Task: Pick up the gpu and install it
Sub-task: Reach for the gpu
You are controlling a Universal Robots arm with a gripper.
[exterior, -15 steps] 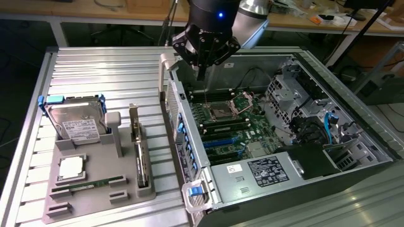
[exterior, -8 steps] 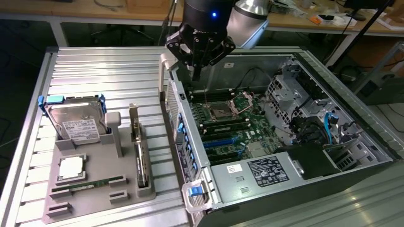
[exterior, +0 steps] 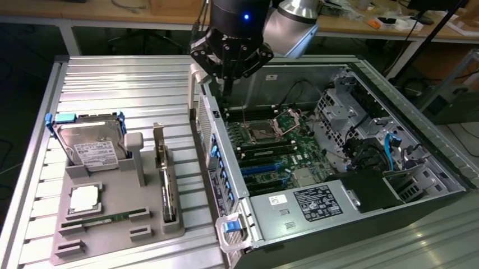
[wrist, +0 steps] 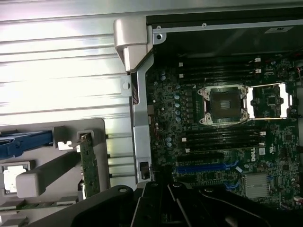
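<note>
1. The hand lies nearest the wrist camera as a dark body. In the exterior view its fingers are pressed together and point straight down over the far end of the computer case.
2. The motherboard carries white lettering near one edge that appears to read DELL. An open processor socket sits between rows of black memory slots.
3. The power supply at the near end of the case has a black label with white print and a small white sticker beside it. The print cannot be read.
4. The hard drive leans upright in a gray holder on the ribbed metal desk. It shows a white label whose text cannot be read.
5. The gpu stands on its long edge in a slot of that holder, on the side nearest the case. It is well apart from the hand.
6. Its long axis runs from the far side of the desk toward the near side, parallel to the case wall. Its silver bracket rises at the far end.
7. On the holder, toward the exterior view's left of the gpu, a narrow green memory stick stands on its long edge.
</note>
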